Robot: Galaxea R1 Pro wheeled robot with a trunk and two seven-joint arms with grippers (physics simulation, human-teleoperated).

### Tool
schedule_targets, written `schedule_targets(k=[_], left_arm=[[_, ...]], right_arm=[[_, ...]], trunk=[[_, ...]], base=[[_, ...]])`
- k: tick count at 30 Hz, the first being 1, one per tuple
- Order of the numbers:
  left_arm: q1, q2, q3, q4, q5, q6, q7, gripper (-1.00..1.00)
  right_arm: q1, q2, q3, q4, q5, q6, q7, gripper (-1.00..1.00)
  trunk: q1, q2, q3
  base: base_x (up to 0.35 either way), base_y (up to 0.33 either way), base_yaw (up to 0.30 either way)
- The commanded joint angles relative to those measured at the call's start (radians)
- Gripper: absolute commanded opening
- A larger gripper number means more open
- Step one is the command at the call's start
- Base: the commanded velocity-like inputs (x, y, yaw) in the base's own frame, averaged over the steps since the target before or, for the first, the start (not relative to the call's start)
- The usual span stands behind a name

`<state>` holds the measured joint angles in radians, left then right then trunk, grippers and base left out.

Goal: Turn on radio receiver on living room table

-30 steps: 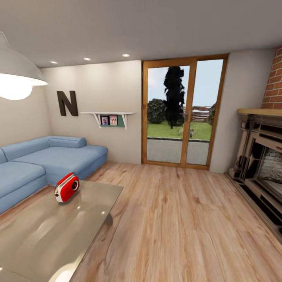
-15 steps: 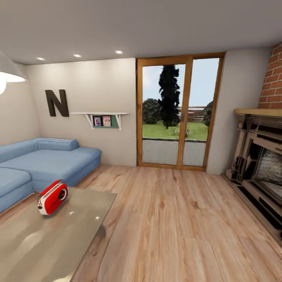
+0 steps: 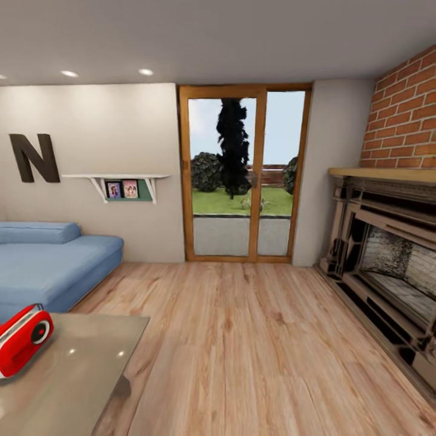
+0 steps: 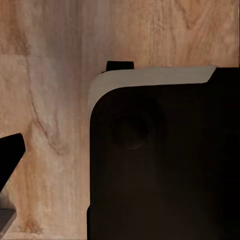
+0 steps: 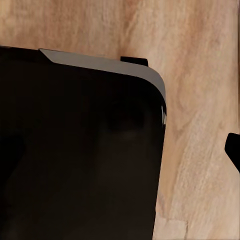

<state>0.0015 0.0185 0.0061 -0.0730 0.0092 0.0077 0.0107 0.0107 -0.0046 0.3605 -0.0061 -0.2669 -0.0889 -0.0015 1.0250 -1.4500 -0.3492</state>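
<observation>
The red radio receiver (image 3: 23, 339), with a white edge and a round dial, lies on the glossy grey-taupe table (image 3: 79, 375) at the lower left edge of the head view, partly cut off by the frame. In the left wrist view a dark finger tip (image 4: 10, 157) shows at the picture's edge beside my black base (image 4: 160, 160), over wood floor. The right wrist view likewise has a dark finger tip (image 5: 234, 152) beside the base (image 5: 75, 150). Neither view lets me judge the jaws.
A blue sofa (image 3: 48, 266) stands behind the table at the left. A wood-framed glass door (image 3: 242, 175) is straight ahead, and a fireplace (image 3: 387, 266) under brick lines the right wall. Light plank floor (image 3: 254, 339) stretches between them.
The whole head picture has shifted left as the camera turned right. The radio now sits at the left edge and the white pendant lamp has left the view. Nothing itself moved.
</observation>
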Motion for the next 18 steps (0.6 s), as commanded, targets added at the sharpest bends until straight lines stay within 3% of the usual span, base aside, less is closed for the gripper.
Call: schedule_targets(k=[1, 18], left_arm=[[0.000, 0.000, 0.000, 0.000, 0.000, 0.000, 0.000, 1.00], [0.000, 0.000, 0.000, -0.004, 0.001, 0.002, 0.001, 1.00]], right_arm=[[0.000, 0.000, 0.000, 0.000, 0.000, 0.000, 0.000, 1.00], [0.000, 0.000, 0.000, 0.000, 0.000, 0.000, 0.000, 1.00]], trunk=[[0.000, 0.000, 0.000], [0.000, 0.000, 0.000]], base=[[0.324, 0.000, -0.291], [0.324, 0.000, -0.291]])
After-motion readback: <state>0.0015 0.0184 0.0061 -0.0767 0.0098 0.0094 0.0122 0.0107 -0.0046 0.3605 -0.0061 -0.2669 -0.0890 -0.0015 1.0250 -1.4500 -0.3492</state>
